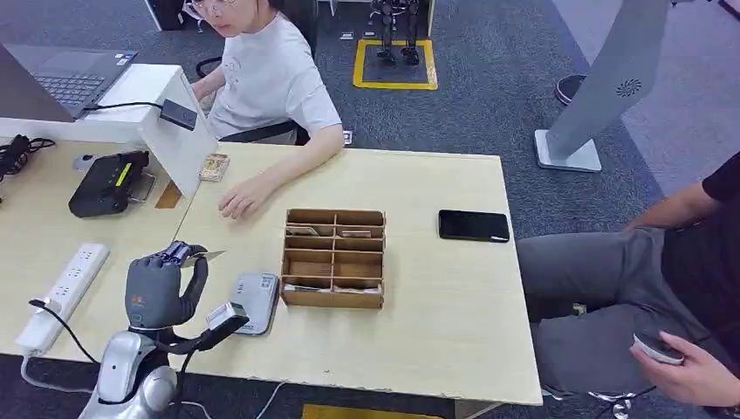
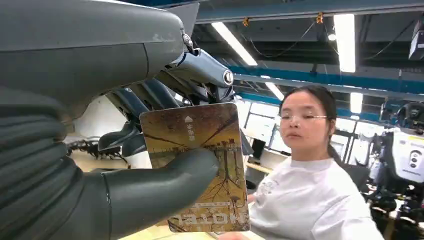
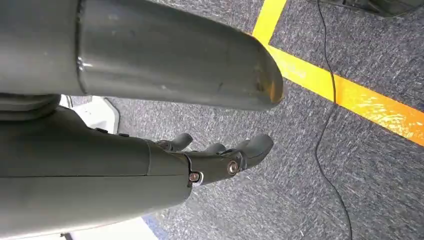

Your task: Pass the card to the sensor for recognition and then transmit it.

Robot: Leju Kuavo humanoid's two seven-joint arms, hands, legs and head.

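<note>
Lower left of the head view: the left hand [image 1: 160, 288] is pinching the card [image 2: 200, 165] between thumb and fingers, holding it raised just left of the grey sensor [image 1: 255, 301], seemingly readying it for presentation. The right hand [image 3: 220, 160] is hanging empty, fingers loosely apart.

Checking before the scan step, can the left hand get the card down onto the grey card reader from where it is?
Probably yes. The left hand holds the card raised beside the card reader, with nothing visible between them.
</note>
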